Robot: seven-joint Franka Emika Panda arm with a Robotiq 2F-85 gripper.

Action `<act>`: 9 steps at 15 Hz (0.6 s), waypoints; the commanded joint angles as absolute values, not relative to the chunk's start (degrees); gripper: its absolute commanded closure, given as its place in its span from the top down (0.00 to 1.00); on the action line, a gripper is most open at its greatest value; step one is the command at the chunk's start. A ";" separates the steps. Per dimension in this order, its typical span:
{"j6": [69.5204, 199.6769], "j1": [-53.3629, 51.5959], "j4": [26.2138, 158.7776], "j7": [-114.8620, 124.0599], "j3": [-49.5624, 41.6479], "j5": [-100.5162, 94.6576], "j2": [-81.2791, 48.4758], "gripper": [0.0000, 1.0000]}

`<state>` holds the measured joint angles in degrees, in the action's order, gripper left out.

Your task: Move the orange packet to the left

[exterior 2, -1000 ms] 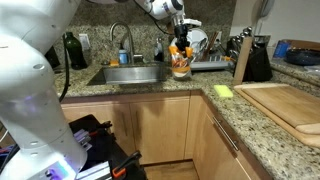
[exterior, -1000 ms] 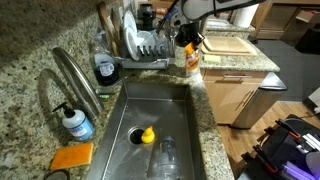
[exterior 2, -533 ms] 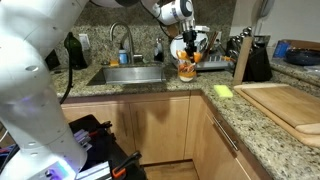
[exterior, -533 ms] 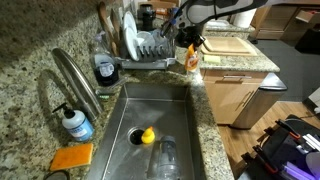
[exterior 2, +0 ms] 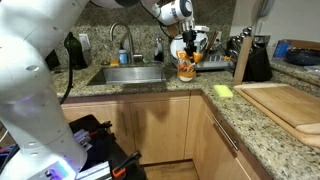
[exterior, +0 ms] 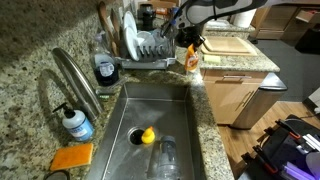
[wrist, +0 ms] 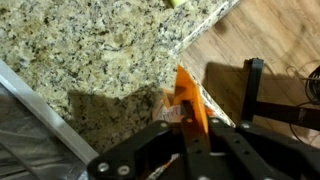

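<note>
The orange packet (exterior: 191, 58) is a small crinkly orange pouch with white markings. It stands upright on the granite counter beside the sink's right edge, seen also in an exterior view (exterior 2: 186, 68). My gripper (exterior: 189, 40) comes down from above and is shut on the packet's top edge, also seen in an exterior view (exterior 2: 187, 48). In the wrist view the black fingers (wrist: 190, 135) pinch the orange packet (wrist: 186, 95) edge-on over the counter's front edge.
A steel sink (exterior: 128, 110) holds a yellow duck (exterior: 147, 135) and a clear glass (exterior: 166, 155). A dish rack (exterior: 148, 48) stands behind it. A soap bottle (exterior: 75, 122), an orange sponge (exterior: 71, 156), a faucet (exterior: 78, 80), a cutting board (exterior 2: 285, 100) and a knife block (exterior 2: 243, 57) are around.
Over the last second my gripper with the packet shifted slightly along the counter, away from the sink; in the last half second nothing moved.
</note>
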<state>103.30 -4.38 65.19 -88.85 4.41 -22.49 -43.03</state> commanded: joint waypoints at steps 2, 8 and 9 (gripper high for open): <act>102.62 -5.71 64.64 -86.11 2.76 -22.66 -42.76 0.47; 97.75 -8.41 62.60 -77.51 -0.16 -25.34 -42.98 0.88; 96.99 -9.24 61.57 -74.85 -0.70 -26.54 -43.15 0.94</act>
<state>101.58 -6.07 64.37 -81.44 2.21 -23.83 -42.92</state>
